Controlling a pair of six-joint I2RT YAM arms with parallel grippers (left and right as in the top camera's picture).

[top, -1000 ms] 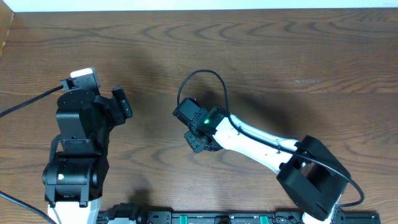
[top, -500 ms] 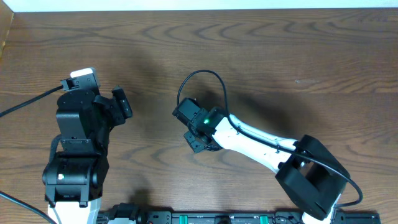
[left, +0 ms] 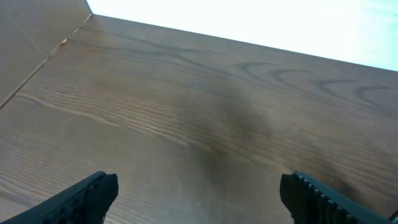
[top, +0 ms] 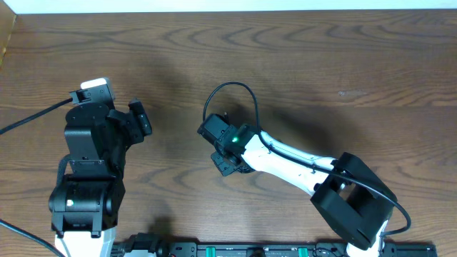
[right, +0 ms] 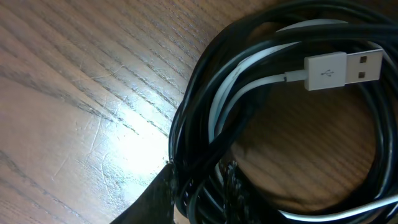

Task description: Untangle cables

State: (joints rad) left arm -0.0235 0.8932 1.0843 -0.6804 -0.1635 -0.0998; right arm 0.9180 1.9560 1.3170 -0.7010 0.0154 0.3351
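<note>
The cables [right: 261, 118] lie as one tangled coil on the wood, mostly black cords with a white one whose USB plug [right: 341, 68] rests across the top. My right gripper [right: 199, 190] is pressed down on the coil's lower left, its dark fingers [right: 158, 202] shut on a bunch of black strands. From overhead the right gripper [top: 221, 146] points straight down and hides the cables beneath it. My left gripper [top: 139, 118] hovers apart at the left; in its wrist view the left gripper [left: 199, 199] is open with only bare table between the fingers.
A black lead [top: 235, 89] of the right arm loops up behind its wrist. Another lead [top: 32, 118] runs off left from the left arm. The wooden table [top: 343, 64] stretches behind both arms, and a cardboard wall [left: 31, 43] borders it at the far left.
The right gripper's jaws have drawn in on the cable bunch, and the right arm's elbow has shifted slightly left. The left arm has stayed still.
</note>
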